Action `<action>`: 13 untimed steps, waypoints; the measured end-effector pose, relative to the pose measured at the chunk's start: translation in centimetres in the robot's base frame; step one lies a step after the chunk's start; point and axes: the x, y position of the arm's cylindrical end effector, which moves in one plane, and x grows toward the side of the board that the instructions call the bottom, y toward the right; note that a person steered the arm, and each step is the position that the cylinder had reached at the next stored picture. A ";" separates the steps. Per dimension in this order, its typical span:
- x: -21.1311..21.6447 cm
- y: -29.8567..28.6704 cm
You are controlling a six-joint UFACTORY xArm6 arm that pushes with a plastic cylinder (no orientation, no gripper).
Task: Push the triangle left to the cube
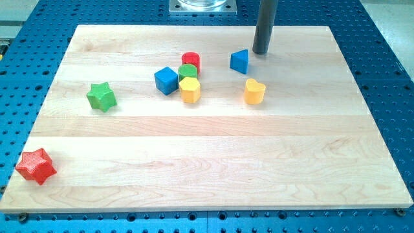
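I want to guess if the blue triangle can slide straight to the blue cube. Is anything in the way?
Yes. The red cylinder, green cylinder and yellow block stand clustered between the blue triangle and the blue cube. Nothing separates my tip from the triangle.

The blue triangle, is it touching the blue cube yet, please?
No. The blue triangle sits apart, right of the blue cube; the red cylinder lies between. My tip is at its upper right.

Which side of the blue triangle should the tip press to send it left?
Press its right-hand face. My tip stands just up-right of the blue triangle, so come down to its mid-height first, then push left; the blue cube lies left, slightly lower.
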 end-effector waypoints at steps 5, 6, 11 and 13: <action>5.9 -14.7; 8.1 -18.5; 4.0 -26.3; 7.8 -27.9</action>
